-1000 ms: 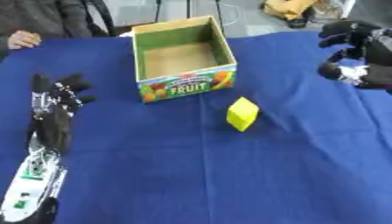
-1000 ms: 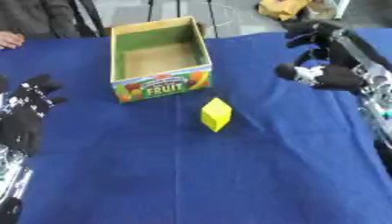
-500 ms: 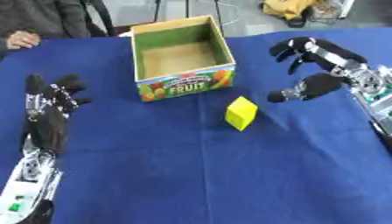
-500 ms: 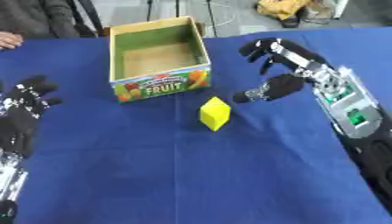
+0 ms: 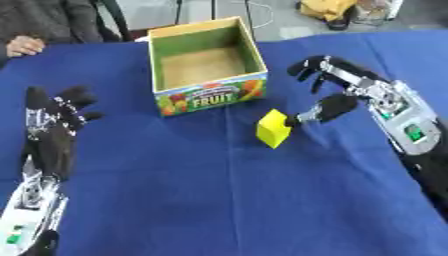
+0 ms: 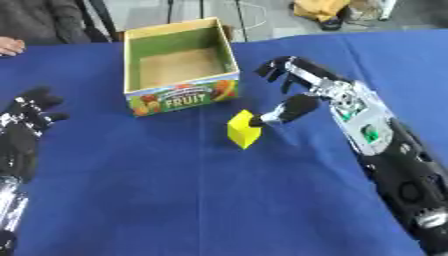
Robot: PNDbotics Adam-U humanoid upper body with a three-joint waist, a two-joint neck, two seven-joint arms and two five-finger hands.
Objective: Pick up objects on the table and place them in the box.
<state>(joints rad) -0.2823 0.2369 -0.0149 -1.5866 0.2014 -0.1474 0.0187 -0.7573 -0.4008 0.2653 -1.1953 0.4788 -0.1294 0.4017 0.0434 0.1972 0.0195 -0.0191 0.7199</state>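
Observation:
A yellow block (image 5: 274, 128) stands on the blue tablecloth (image 5: 227, 200), just in front of the cardboard fruit box (image 5: 206, 67). The box is open at the top and nothing shows inside it. My right hand (image 5: 339, 90) hovers right beside the block, fingers spread open above it and the thumb tip close to the block's upper right edge. My left hand (image 5: 54, 130) rests open at the left side of the table, fingers pointing right, far from the block.
A person's hand (image 5: 24, 45) rests on the far left edge of the table. Beyond the table's far edge lie a yellow bag (image 5: 325, 10) and some stands.
My right hand has swept in from the far right toward the yellow block and now hangs beside it. The block and the box have not moved. The left hand stays put.

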